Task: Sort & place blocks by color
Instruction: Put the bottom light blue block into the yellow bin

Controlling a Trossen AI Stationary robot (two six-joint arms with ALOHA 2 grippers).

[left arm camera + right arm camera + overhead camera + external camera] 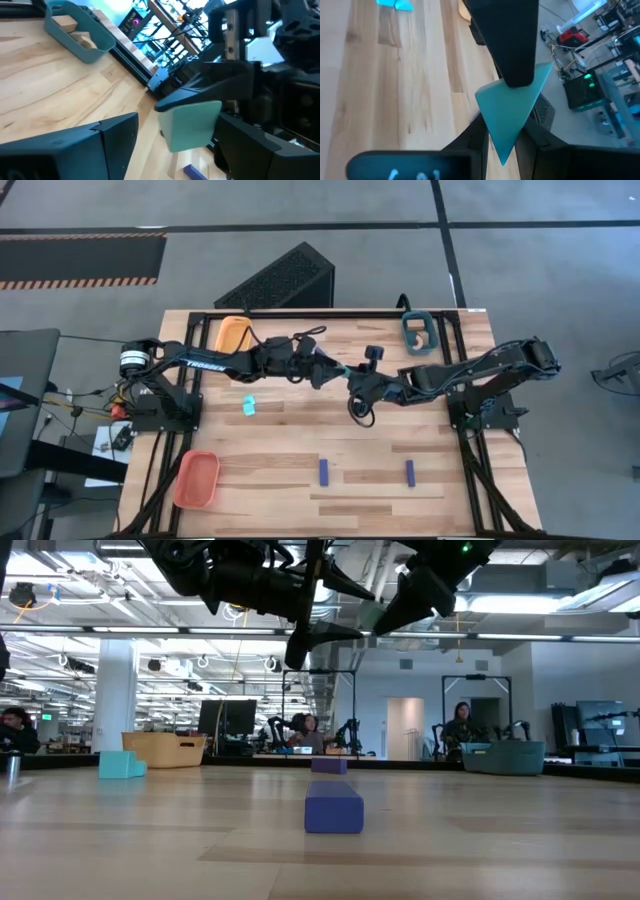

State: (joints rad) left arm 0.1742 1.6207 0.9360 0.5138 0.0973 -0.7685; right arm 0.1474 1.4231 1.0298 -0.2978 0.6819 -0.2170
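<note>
A light cyan wedge (pixel 512 107) hangs above the table's middle (pixel 341 370), with my right gripper (pixel 502 137) shut on it. My left gripper (pixel 175 145) is open. It reaches in from the left (pixel 327 370), with a finger on either side of the wedge (pixel 192 125). Another cyan block (pixel 248 406) lies flat on the table left of centre. Two dark blue bars (pixel 324 471) (pixel 409 471) lie near the front edge. Tan blocks (pixel 64 22) lie in the teal tray (pixel 418 332). My right gripper pinches the wedge's narrow end (pixel 503 147) between its two fingers, coming from the table's right and slanting down. The broad end sticks out past the fingertips toward my left gripper. The wedge is lifted clear of the table. My left gripper: one finger (pixel 507 45) overlaps the wedge; whether it touches cannot be told.
A yellow-orange tray (pixel 232 333) stands at the far left and an orange tray (pixel 197 479) at the near left corner. The teal tray sits at the far right. Bare wood lies between the two blue bars and under the arms.
</note>
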